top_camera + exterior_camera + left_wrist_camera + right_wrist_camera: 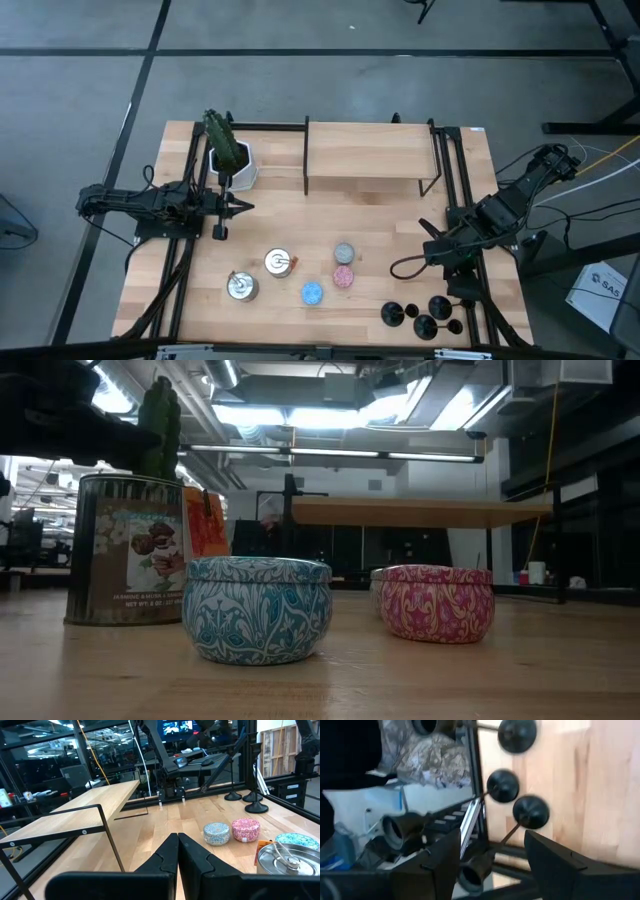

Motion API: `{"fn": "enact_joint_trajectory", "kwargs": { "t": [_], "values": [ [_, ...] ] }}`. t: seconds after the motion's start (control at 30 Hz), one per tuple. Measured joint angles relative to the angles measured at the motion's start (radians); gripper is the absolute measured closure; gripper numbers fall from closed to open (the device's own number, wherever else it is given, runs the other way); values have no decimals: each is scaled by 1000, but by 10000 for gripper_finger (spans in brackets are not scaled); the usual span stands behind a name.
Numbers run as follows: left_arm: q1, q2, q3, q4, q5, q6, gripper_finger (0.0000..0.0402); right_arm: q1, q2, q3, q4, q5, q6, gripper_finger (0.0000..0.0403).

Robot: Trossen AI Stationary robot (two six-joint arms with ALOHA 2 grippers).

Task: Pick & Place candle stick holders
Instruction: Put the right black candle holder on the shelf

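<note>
Approach step, nothing lifted yet. Three black candle stick holders (424, 317) stand clustered at lower right of the worktop (380, 215) in the high view. Right gripper (490, 855), fingers wide and empty, hovers just above them; next it must descend over one stem and close. Left gripper (178, 851), fingers together, waits at mid-left.

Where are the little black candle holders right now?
In the high view, the candle stick holders stand grouped at the table's near right corner, right of the pink candle, just below the right pincer.
</note>
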Motion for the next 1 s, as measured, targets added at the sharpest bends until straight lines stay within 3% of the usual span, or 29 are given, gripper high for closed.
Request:
{"fn": "enact_joint_trajectory", "kwargs": {
  "t": [0.27,0.77,1.0],
  "values": [
    [0,0,0,0,0,0,398,18,0,0,61,121,-5,181],
    [0,0,0,0,0,0,398,106,15,0,123,208,-7,181],
    [0,0,0,0,0,0,398,175,24,0,91,255,112,181]
  ]
}}
